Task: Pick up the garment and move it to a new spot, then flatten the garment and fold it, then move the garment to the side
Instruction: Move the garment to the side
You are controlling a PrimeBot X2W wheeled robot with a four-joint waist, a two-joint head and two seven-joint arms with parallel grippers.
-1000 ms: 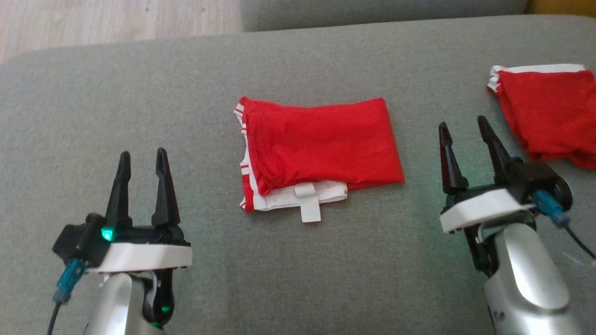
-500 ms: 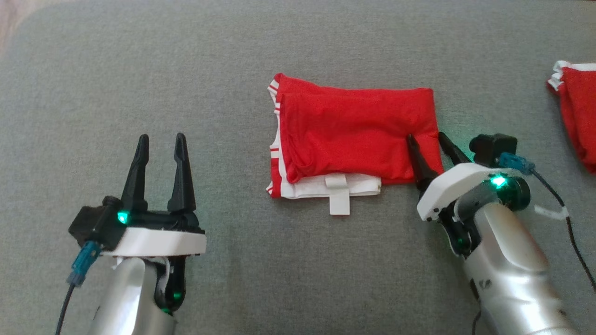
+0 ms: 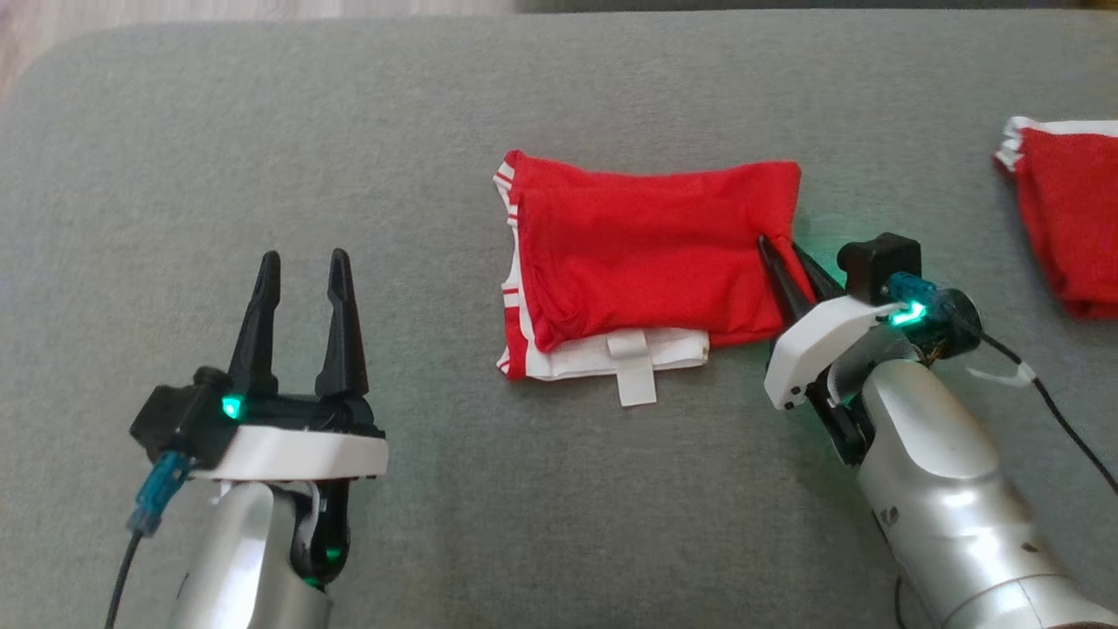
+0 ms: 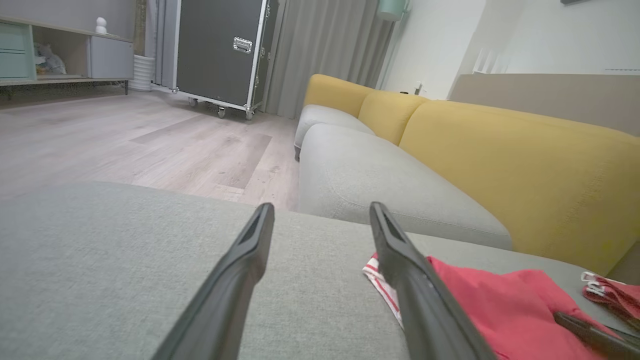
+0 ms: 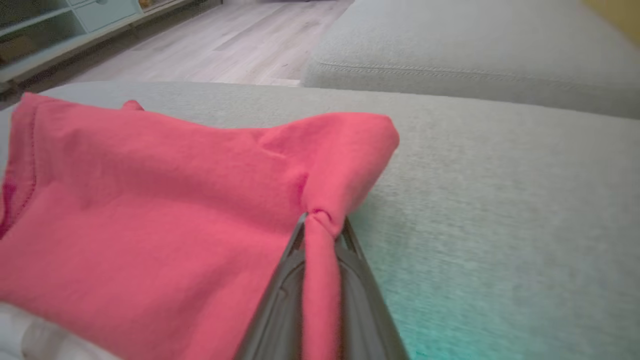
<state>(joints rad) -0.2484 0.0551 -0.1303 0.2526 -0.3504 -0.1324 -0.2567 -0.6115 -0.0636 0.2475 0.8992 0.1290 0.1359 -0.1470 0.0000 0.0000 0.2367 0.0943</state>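
The garment is red with white trim and lies folded on the middle of the grey cushion. My right gripper is shut on the garment's right edge, and the cloth bunches up between its fingers. The garment spreads left of that pinch. My left gripper stands open over bare cushion to the garment's left, nothing between its fingers. The left wrist view has the garment at its lower right.
A second red and white garment lies at the cushion's right edge. Wood floor lies past the far side, with a yellow and grey sofa beyond. A black rolling case stands far back.
My right gripper moved in to the garment's right edge and shut on it. The head camera shifted. The left gripper held still.
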